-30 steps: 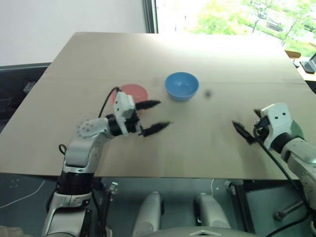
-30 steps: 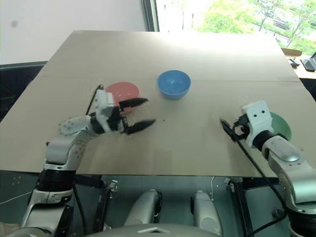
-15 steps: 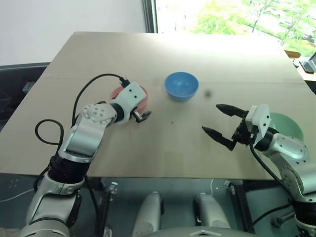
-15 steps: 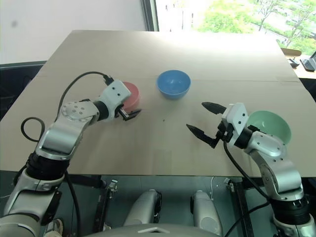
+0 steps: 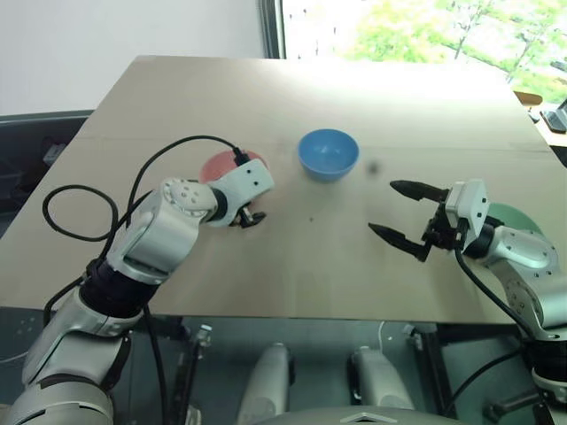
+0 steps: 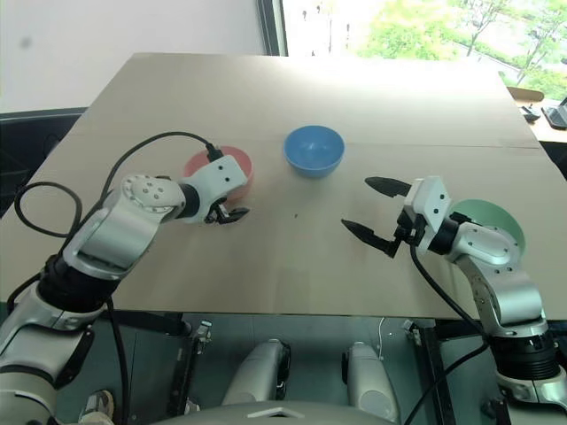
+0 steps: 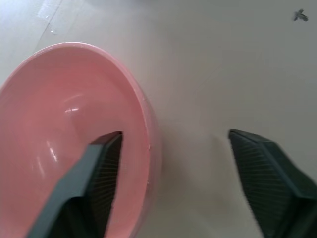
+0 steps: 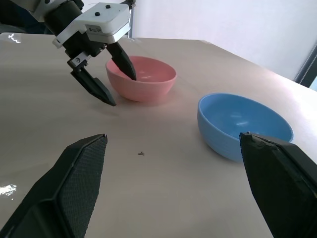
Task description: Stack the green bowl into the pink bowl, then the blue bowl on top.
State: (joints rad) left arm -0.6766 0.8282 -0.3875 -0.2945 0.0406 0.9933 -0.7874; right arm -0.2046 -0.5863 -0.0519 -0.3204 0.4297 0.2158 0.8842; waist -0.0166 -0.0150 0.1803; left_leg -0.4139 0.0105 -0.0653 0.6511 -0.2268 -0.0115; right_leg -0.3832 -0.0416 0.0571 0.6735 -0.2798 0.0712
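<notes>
The pink bowl [image 8: 141, 77] stands upright at the table's left centre. My left gripper [image 7: 172, 135] is open and tilted down astride its rim on the side toward the table's middle. One finger [image 7: 99, 163] is inside the bowl and the other [image 7: 267, 168] is outside, well clear of the wall. The blue bowl [image 5: 328, 152] sits upright to the right of the pink one and a little farther back. The green bowl [image 6: 496, 221] rests at the right, partly hidden behind my right arm. My right gripper [image 6: 355, 202] is open, holds nothing and points left above the table.
The bowls share a wide tan table [image 5: 310, 97], whose front edge runs just below both arms. A black cable [image 5: 80, 208] loops beside my left arm. A small dark speck [image 8: 142, 153] lies on the table between the grippers.
My left gripper has tipped downward and set one finger inside the pink bowl, with its fingers drawing closer. My right gripper has swung round to point left, uncovering the green bowl.
</notes>
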